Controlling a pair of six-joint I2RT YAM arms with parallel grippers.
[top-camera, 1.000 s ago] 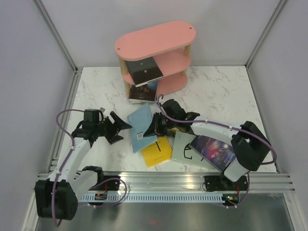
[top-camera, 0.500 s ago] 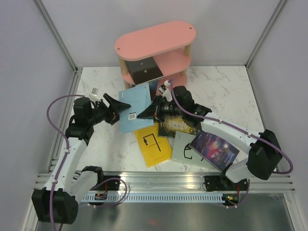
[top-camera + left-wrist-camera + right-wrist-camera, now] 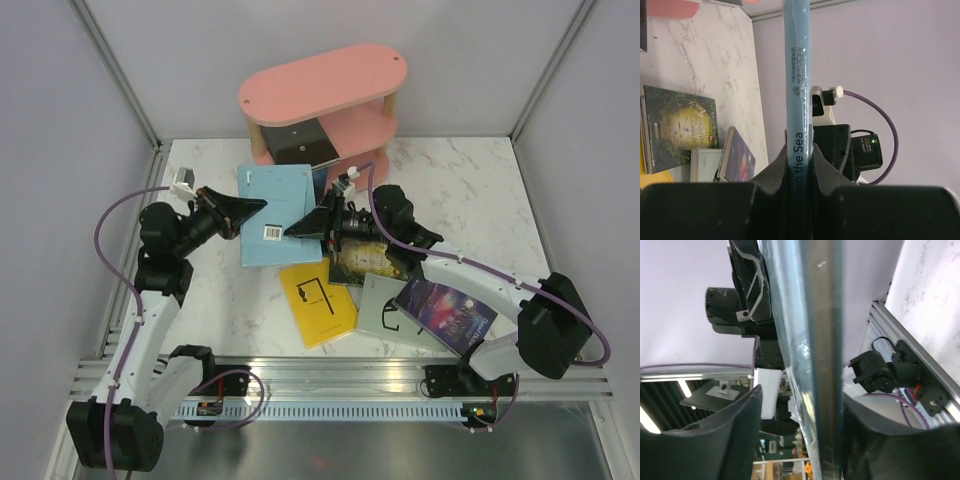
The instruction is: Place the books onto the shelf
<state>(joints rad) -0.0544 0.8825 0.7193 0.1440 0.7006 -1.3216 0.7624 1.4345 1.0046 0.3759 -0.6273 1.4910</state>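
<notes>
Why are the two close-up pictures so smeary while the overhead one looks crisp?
Top external view: even, soft light, faint shadows, sharp. Left wrist view: the blue book has a readable spine with glints, but the nearest foreground blurs. Right wrist view: the book sits so close that its edge is a blurred, glare-streaked band.

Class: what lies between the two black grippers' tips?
A light blue paperback book, between the left gripper and right gripper, seen in the top view.

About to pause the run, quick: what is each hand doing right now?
Left hand: closed on the blue book, gripping its edge.
Right hand: open, loose around the same book, with a gap on one side.
</notes>
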